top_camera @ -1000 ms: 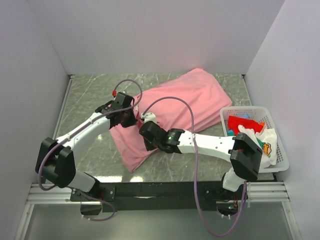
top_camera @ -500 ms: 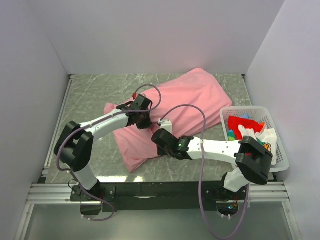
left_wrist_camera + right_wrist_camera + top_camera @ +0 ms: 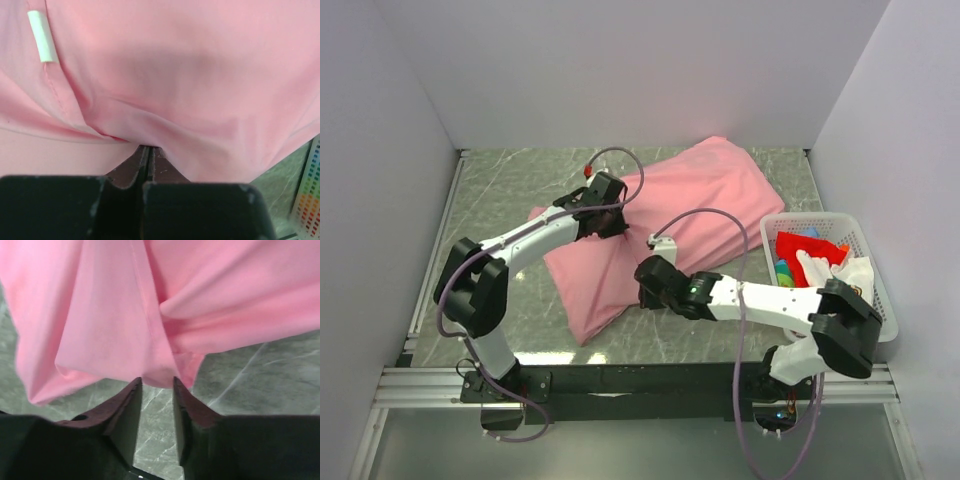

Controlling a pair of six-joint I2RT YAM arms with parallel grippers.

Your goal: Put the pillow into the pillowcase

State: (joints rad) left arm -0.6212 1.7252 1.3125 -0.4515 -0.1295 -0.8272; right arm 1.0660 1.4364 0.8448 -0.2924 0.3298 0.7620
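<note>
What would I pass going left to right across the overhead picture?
The left arm's bent elbow, then the pink pillowcase, then the white basket of cloths by the right wall.

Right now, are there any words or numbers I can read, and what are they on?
No words or numbers can be read anywhere.
White tag on the pink pillowcase: blank.
Side of the basket in the corner of the left wrist view: only blurred coloured squares.
Print on the white cloth in the basket: too small to read.
</note>
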